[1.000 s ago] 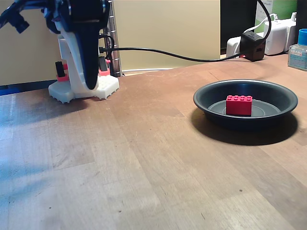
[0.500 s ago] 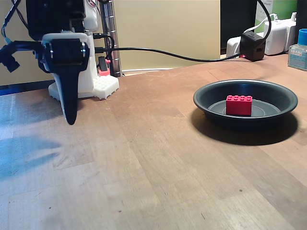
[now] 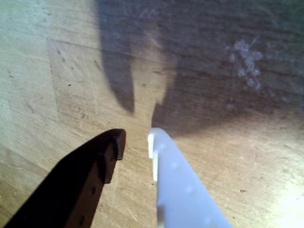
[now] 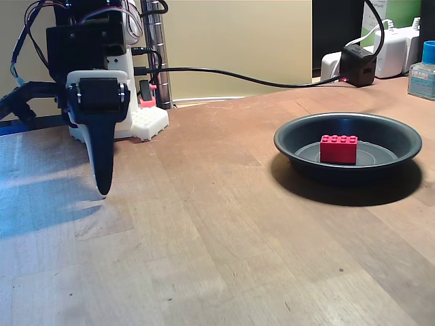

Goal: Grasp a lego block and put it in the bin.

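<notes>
This is looking like a hobbyist's desk or small home workshop. A scuffed wooden counter (image 4: 224, 231) is carrying a white 3D-printed robot base (image 4: 146, 122) near its far left corner, while a black cable (image 4: 245, 76) is running along the far edge to a black power cube (image 4: 358, 64), white chargers (image 4: 391, 47) and a blue-capped bottle (image 4: 422, 71) crowding the far right corner against a plain beige wall (image 4: 238, 41).

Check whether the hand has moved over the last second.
Yes. In the fixed view the hand has swung out and dropped lower, its tip now well below the white base.
</notes>
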Robot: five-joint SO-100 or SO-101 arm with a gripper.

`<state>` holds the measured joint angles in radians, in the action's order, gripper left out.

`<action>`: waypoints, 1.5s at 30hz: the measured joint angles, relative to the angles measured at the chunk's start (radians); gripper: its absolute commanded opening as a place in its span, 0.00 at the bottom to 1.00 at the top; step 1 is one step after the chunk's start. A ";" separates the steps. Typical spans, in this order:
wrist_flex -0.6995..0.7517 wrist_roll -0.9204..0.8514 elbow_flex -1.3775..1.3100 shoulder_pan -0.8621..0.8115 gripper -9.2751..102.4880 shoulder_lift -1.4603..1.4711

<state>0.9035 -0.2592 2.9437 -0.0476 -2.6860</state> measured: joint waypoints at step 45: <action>-0.067 0.167 0.155 -0.012 0.08 -0.008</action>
<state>0.8360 -0.0920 3.0986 -0.0598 -2.6937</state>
